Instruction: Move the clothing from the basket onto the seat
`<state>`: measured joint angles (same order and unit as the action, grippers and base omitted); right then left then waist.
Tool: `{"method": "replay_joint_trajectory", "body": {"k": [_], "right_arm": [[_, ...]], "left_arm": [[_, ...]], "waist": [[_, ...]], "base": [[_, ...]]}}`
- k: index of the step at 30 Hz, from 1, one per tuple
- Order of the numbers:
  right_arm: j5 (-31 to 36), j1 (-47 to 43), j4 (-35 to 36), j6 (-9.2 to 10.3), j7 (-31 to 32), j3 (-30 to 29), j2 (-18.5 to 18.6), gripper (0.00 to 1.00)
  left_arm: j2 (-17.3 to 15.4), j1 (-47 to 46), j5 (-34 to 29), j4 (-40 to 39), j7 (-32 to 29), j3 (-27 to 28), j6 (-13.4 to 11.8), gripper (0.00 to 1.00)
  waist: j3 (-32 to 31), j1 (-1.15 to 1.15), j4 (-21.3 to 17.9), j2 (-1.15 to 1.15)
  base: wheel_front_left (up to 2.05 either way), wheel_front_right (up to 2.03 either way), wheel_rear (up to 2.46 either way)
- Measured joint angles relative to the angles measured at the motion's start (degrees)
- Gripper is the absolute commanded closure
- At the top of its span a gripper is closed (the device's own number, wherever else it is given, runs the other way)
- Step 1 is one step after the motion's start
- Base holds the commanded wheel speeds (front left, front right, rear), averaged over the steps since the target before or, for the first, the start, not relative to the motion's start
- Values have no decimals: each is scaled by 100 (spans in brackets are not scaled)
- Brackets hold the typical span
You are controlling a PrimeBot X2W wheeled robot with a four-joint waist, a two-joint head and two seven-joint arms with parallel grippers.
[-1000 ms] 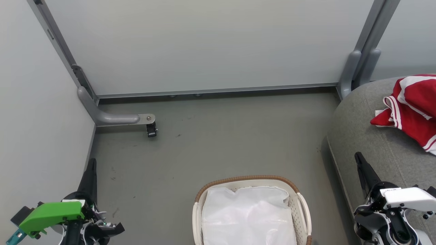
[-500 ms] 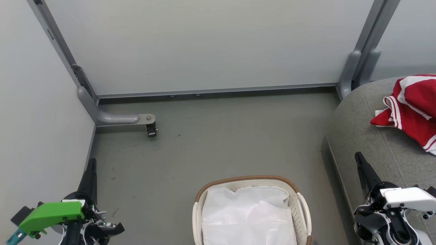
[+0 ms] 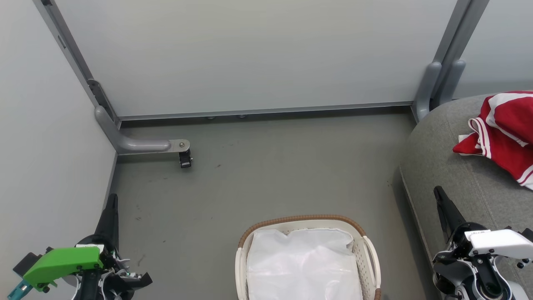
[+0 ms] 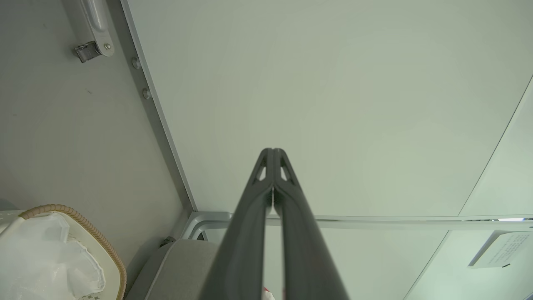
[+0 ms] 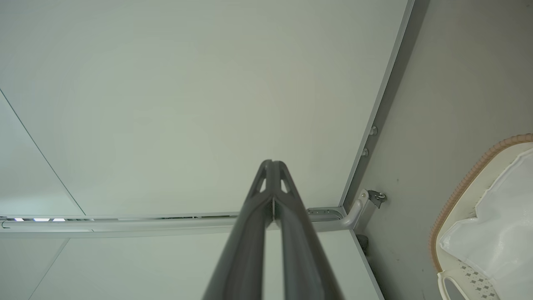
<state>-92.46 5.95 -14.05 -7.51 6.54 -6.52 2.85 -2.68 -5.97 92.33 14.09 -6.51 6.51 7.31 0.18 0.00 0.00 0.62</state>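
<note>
Clothing point(image 3: 506, 133), red with white stripe trim, lies bunched on the seat point(image 3: 441, 166) at the right edge of the head view. The frame cuts it off, so whether it is one garment or two cannot be told. The basket point(image 3: 300, 219), bottom centre, holds a crumpled white liner point(image 3: 304, 266) and no red that I can see, so the transfer looks complete or nearly so. Left gripper point(image 3: 110, 212), lower left, and right gripper point(image 3: 444, 206), lower right, point up the frame. Each wrist view shows its two fingers pressed together along their length, with nothing between them.

Hazards, as judged from here:
(a) The liner could hide a fold of cloth beneath it, and a further reach into the basket might pinch the liner and haul it out.
(b) The clothing sits near the seat's rounded edge, so a loose hem could slide floorward if nudged.
(c) The right gripper stands just beside the seat's flank, so a careless swing rightward could brush the cushion or snag the cloth.

Views compared:
- The head view gives the clothing on the seat plainly.
- The left wrist view has the basket rim at lower left, a seat corner at the bottom edge and a paper label point(image 4: 499, 248) at lower right.
- The right wrist view has the basket at right with a loop handle point(image 5: 454, 283), and a castor point(image 5: 377, 196) at the panel's foot.
</note>
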Motion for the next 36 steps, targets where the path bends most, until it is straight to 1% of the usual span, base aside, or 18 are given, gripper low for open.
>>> {"method": "replay_joint_trajectory", "body": {"k": [36], "right_arm": [[0,0,0,0,1,-3,-2,100]], "left_arm": [[0,0,0,0,0,0,0,100]], "waist": [[0,0,0,0]], "base": [[0,0,0]]}}
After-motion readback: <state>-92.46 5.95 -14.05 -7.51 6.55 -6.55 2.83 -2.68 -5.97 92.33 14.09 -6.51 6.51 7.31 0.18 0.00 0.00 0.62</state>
